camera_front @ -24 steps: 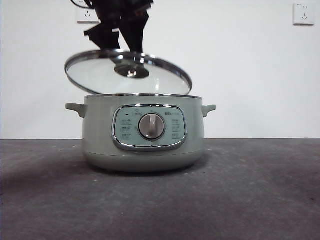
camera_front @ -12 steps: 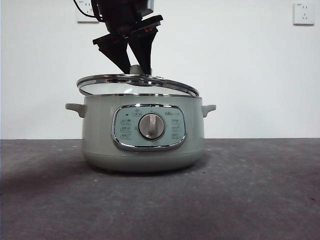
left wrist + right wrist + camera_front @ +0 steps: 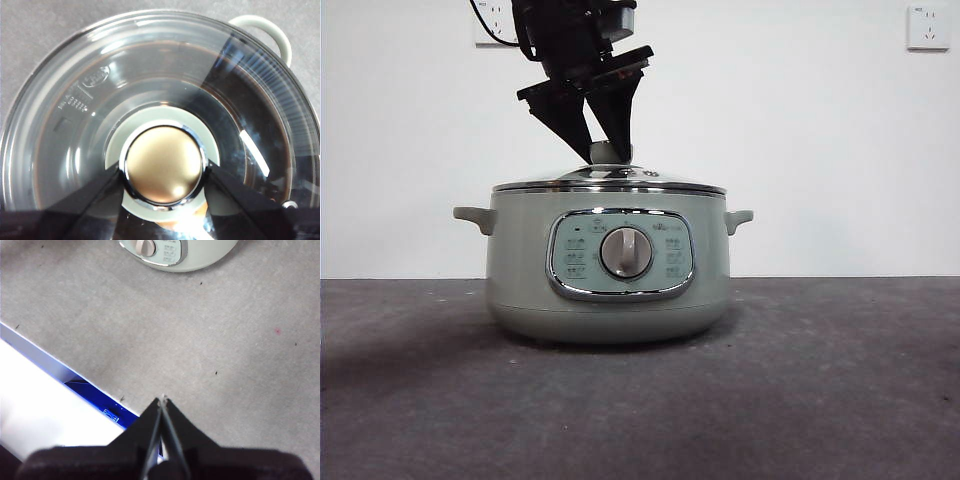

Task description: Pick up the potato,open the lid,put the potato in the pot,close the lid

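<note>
The sage-green pot (image 3: 520, 270) stands at the middle of the grey table, with its dial (image 3: 626, 252) facing the front view. The glass lid (image 3: 610, 182) lies flat on the pot's rim. My left gripper (image 3: 607, 152) comes down from above and is shut on the lid's round knob (image 3: 163, 170), one jaw on each side. The potato is hidden, apart from a small orange patch (image 3: 172, 221) seen through the glass beside the knob. My right gripper (image 3: 163, 399) is shut and empty, above bare table in front of the pot (image 3: 200, 255).
One pot handle (image 3: 270, 30) shows past the lid's rim. The table's edge with a blue strip (image 3: 85, 385) lies near my right gripper. Wall sockets (image 3: 928, 27) are on the white wall behind.
The lid was tilted and raised above the pot. My left gripper has lowered it, and it now lies level on the rim.
</note>
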`<state>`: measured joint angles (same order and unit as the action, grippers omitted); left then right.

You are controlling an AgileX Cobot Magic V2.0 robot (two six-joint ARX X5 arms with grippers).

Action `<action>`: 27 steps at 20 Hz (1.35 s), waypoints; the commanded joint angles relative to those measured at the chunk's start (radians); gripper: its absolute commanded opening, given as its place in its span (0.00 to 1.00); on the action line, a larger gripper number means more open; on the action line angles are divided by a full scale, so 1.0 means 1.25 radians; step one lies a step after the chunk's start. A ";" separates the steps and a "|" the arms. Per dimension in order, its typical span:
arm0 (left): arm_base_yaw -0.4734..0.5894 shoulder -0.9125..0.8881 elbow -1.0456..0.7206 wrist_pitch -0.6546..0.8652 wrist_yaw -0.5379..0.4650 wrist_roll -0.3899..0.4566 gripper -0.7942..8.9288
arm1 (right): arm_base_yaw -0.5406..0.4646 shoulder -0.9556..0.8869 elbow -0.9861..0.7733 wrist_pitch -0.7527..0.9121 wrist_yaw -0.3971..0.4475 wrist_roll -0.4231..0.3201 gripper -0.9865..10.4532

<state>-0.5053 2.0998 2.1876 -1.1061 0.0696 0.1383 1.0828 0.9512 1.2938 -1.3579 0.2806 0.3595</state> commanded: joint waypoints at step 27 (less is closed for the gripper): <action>-0.006 -0.398 -0.010 -0.101 0.010 -0.040 0.08 | 0.003 0.000 -0.007 -0.018 0.064 0.009 0.09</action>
<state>-0.5133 1.6100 2.1822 -1.2354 0.0814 0.0856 1.0828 0.9512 1.2938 -1.3579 0.3592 0.3607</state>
